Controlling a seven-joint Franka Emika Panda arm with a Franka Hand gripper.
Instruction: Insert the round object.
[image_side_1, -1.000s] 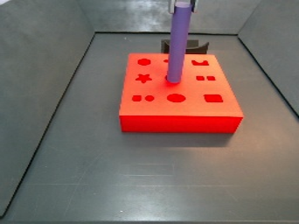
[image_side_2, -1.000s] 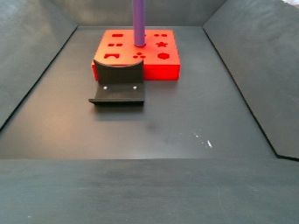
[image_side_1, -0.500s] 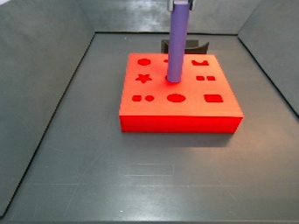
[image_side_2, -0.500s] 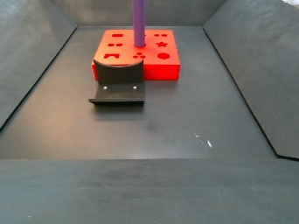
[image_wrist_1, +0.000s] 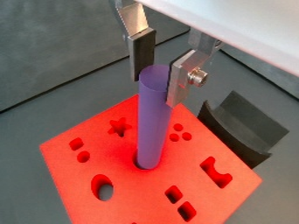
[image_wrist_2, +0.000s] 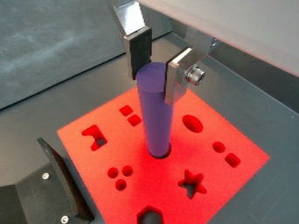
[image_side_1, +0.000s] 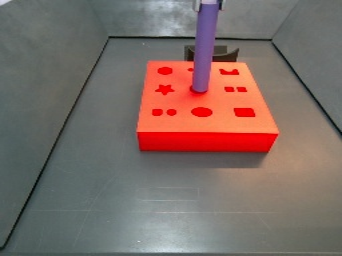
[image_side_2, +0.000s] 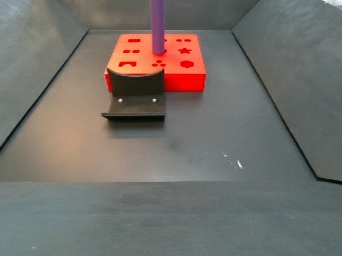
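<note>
1. The purple cylinder has moved slightly toward the black fixture since a second ago.
2. The gripper (image_wrist_1: 160, 58) clamps the top of the purple cylinder (image_wrist_1: 149, 122).
3. It is held upright over the red block's (image_side_1: 207, 122) round hole, not yet in it.
4. The fixture (image_side_2: 135, 101) touches the block.

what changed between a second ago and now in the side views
The purple cylinder shifted slightly toward the black fixture. The purple cylinder stands upright as before with its lower end at the round hole of the red block, not in it. The tool stays at the cylinder's top, a finger on each side. The fixture has not moved.
</note>
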